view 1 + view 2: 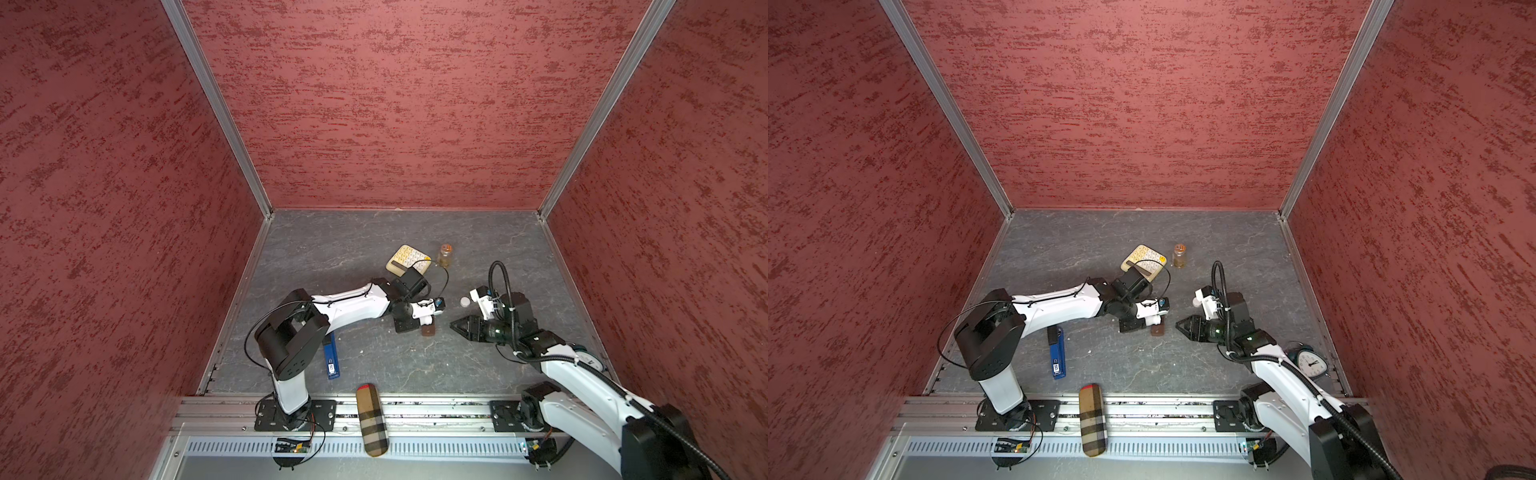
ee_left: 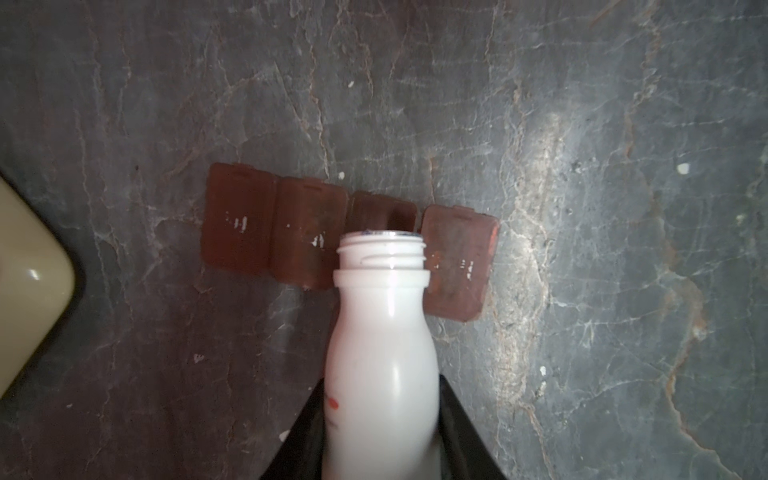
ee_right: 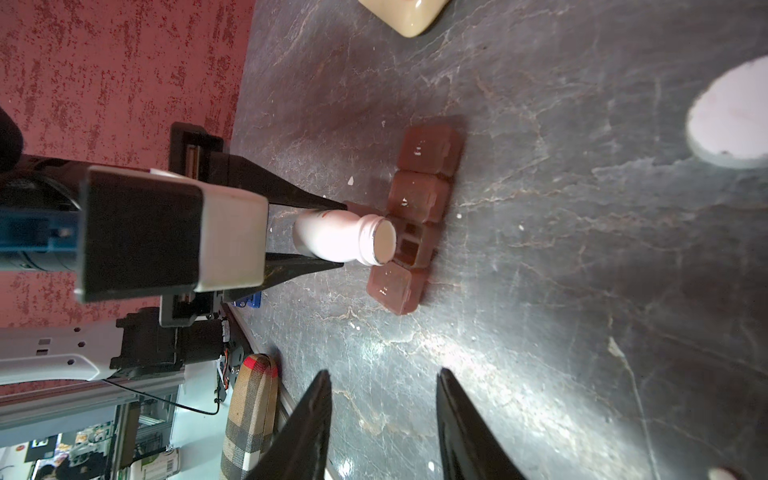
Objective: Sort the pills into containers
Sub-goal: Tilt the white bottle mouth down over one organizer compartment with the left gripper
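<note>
The containers [image 2: 307, 232] are a dark brown strip of lidded compartments lying flat on the table, also seen in the right wrist view [image 3: 419, 199] and in a top view [image 1: 428, 330]. One compartment [image 3: 409, 243] has its lid open. My left gripper [image 2: 380, 382] is shut on a small white uncapped bottle [image 2: 382, 332], which lies tilted with its mouth over that open compartment. A tiny white pill [image 2: 341, 175] lies on the table just beyond the box. My right gripper [image 3: 384, 374] stands open and empty a little to the right of the box [image 1: 1158, 330].
A white cap [image 1: 464, 301] lies right of the box. A cream calculator [image 1: 405, 257] and an amber bottle [image 1: 444, 254] stand behind. A blue oblong item [image 1: 331, 357] lies front left, a plaid case [image 1: 372, 419] on the front rail, a clock [image 1: 1312, 361] at the right.
</note>
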Controlling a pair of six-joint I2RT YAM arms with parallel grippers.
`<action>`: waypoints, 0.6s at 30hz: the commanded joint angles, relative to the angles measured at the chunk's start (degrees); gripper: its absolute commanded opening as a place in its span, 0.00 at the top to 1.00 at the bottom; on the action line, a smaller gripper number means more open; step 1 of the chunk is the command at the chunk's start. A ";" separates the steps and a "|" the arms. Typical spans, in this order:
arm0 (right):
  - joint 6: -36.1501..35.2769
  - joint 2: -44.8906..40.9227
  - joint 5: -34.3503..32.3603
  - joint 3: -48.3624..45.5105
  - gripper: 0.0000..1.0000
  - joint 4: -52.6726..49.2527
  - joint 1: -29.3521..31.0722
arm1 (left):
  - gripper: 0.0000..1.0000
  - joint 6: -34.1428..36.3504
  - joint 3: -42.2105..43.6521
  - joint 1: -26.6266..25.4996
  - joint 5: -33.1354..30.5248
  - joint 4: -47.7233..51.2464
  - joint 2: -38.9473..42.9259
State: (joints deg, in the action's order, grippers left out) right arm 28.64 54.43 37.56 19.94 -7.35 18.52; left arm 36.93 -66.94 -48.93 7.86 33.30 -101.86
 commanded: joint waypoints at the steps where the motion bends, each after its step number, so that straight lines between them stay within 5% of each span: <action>1: 0.44 -0.81 0.93 -0.36 0.58 -0.27 -0.11 | 1.00 0.60 -2.35 -0.27 -0.34 2.53 -1.35; 18: 0.16 -1.09 0.85 -0.52 0.58 -0.59 -0.09 | 1.00 1.13 -6.23 -1.75 -3.31 7.57 -3.59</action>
State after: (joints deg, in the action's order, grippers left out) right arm 28.75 54.11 37.56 19.94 -7.86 18.52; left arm 37.15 -71.77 -50.09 5.43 39.27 -104.99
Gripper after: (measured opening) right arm 0.419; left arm 0.365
